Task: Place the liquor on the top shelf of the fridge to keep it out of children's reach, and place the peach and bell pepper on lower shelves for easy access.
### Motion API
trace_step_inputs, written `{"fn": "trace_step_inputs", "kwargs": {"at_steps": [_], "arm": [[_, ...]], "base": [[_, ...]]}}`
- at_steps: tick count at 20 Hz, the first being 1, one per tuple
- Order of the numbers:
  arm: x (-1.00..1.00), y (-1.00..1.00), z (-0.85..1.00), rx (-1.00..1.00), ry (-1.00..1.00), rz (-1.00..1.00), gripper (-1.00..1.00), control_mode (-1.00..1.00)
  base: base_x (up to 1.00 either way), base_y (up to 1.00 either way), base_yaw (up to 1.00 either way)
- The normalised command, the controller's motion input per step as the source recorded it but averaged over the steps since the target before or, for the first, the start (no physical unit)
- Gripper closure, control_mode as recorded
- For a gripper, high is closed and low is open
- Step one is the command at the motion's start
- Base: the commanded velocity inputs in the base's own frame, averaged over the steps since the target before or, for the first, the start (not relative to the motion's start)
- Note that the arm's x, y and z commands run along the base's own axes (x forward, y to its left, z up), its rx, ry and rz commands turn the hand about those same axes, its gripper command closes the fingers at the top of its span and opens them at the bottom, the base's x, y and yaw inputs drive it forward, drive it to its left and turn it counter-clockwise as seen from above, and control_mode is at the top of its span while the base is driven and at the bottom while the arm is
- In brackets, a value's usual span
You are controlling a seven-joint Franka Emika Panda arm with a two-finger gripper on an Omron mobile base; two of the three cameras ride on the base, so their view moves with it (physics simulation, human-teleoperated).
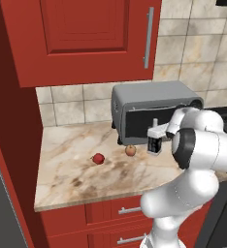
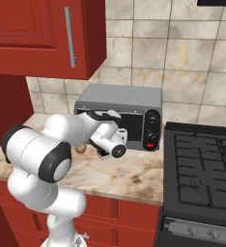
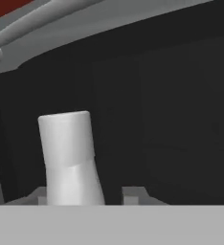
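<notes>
While bell pepper point(image 1: 98, 158) and peach point(image 1: 130, 150) sit apart on the marble counter point(image 1: 72, 169), gripper point(image 1: 156, 140) is at the liquor point(image 1: 154, 143) beside the toaster oven point(image 1: 154, 109); jaws flank its neck, grip unconfirmed.

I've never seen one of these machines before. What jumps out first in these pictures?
The big white arm dominates, bent low over the marble counter, its gripper reaching down around a small dark liquor bottle in front of the grey toaster oven. On the counter to the bottle's left sit a peach and, farther left, a glossy red bell pepper. Red cabinets hang above.
</notes>
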Motion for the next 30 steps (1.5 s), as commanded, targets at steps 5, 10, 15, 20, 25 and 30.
{"fn": "trace_step_inputs", "kwargs": {"at_steps": [5,10,15,20,25,30], "arm": [[-0.56,-0.06,0.71,0.00,0.00,0.16,1.00,-1.00],[-0.79,-0.18,0.92,0.00,0.00,0.15,1.00,-1.00],[-0.70,-0.12,0.85,0.00,0.04,0.05,1.00,-1.00],[-0.64,0.00,0.84,0.00,0.00,0.04,1.00,-1.00],[-0.53,0.00,0.79,0.00,0.00,0.05,1.00,-1.00],[-0.46,0.00,0.57,0.00,0.00,0.05,1.00,-1.00]], "base": [[0.00,0.00,0.00],[0.00,0.00,0.00],[0.00,0.00,0.00],[0.00,0.00,0.00],[0.00,0.00,0.00],[0.00,0.00,0.00]]}}
